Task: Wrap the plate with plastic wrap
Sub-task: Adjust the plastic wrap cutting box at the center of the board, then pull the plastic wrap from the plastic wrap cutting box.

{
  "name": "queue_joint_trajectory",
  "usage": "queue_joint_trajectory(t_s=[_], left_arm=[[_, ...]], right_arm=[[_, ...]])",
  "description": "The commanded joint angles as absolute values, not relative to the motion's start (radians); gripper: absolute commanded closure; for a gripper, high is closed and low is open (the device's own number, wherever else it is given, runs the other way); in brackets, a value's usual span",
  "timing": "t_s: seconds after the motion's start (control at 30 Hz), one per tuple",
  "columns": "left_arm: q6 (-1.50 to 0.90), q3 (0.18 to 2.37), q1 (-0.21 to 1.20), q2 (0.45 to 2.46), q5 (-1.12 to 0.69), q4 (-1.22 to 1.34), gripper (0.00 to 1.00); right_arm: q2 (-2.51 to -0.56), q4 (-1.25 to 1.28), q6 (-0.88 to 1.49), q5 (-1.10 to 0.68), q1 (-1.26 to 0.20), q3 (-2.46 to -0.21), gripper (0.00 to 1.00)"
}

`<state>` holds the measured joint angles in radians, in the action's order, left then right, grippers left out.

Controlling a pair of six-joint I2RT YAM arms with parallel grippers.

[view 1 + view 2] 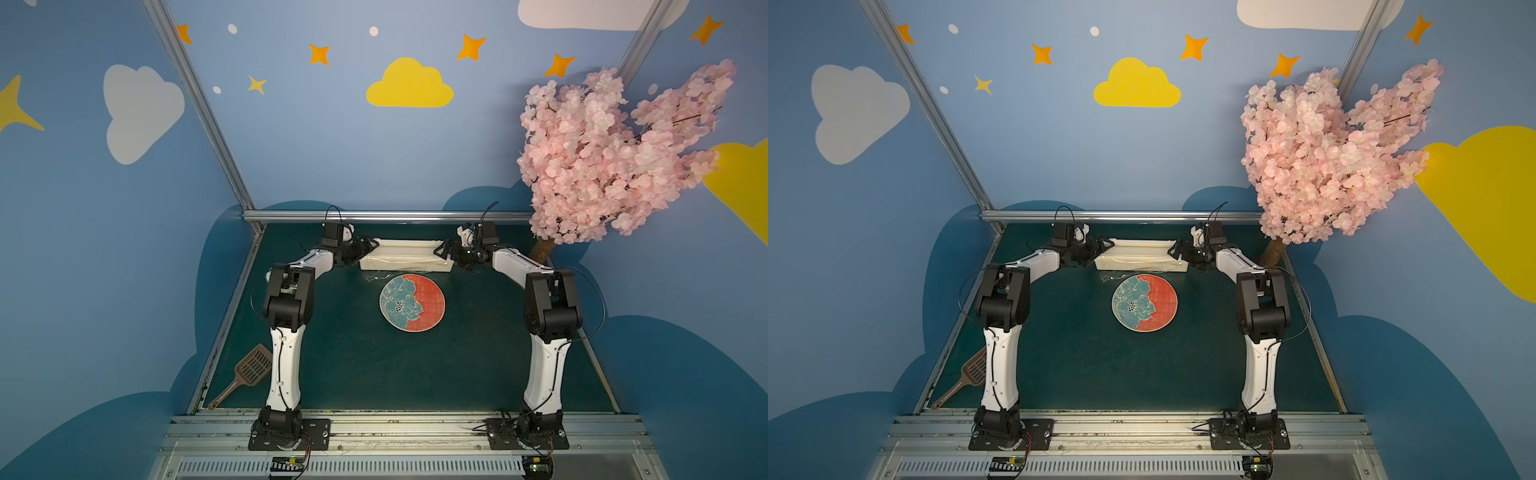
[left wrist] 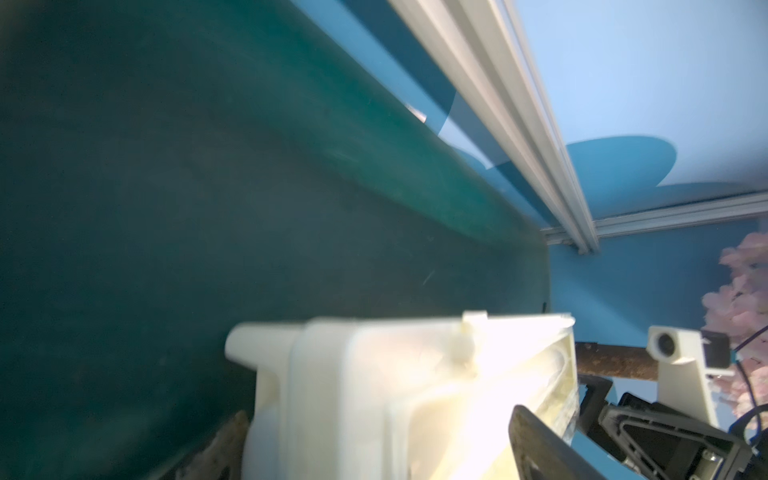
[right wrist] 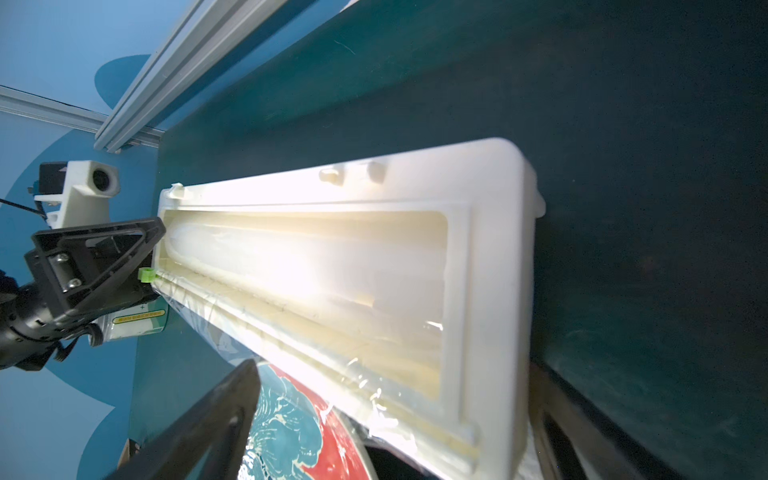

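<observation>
The plate (image 1: 412,303) (image 1: 1144,303), coral-red and teal with a flower, lies flat mid-table. Behind it sits the long cream dispenser box (image 1: 405,255) (image 1: 1140,257), lid open. A wrinkled strip of plastic wrap (image 1: 380,277) (image 3: 232,328) hangs from the box's front edge and reaches the plate's far rim (image 3: 332,436). The green slider (image 3: 146,275) sits at the box's left end. My left gripper (image 1: 369,246) (image 2: 378,415) is open with the box's left end between its fingers. My right gripper (image 1: 441,249) (image 3: 392,370) is open astride the right end.
A brown slotted scoop (image 1: 245,374) lies at the front left by the table edge. A pink blossom tree (image 1: 615,153) overhangs the back right corner, its trunk (image 1: 540,249) behind my right arm. A metal rail (image 1: 374,216) runs behind the box. A small yellow-labelled jar (image 3: 135,320) stands beyond the left gripper.
</observation>
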<state>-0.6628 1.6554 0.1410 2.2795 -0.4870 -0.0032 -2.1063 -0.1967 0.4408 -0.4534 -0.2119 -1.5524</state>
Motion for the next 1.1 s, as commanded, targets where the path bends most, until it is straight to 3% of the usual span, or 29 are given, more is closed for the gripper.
queue_joint_trajectory(t_s=[0.0,0.2,0.3,0.4,0.53,0.73,1.07], left_arm=[[-0.592,1.577,0.126,2.113,-0.432,-0.05,0.04],[-0.499,1.399,0.112,1.887,-0.358,-0.111,0.05],[-0.518,1.229,0.119,1.776,-0.374,-0.017,0.11],[-0.586,1.03,0.129,1.716,-0.439,0.187,0.22],[-0.689,0.911,0.139,1.769,-0.525,0.379,0.42],[-0.782,0.912,0.149,1.913,-0.572,0.511,0.44],[-0.79,0.978,0.173,2.046,-0.486,0.534,0.45]], right_arm=[[-1.984,-0.198,0.446,-0.452,-0.207,-1.488,0.02],[-1.836,-0.149,0.445,-0.434,-0.205,-1.317,0.03],[-1.783,-0.078,0.445,-0.438,-0.216,-1.229,0.06],[-1.78,-0.011,0.478,-0.489,-0.218,-1.17,0.21],[-1.784,0.121,0.525,-0.538,-0.23,-1.082,0.52],[-1.826,0.134,0.508,-0.556,-0.256,-1.083,0.48],[-1.89,0.144,0.489,-0.581,-0.258,-1.108,0.47]])
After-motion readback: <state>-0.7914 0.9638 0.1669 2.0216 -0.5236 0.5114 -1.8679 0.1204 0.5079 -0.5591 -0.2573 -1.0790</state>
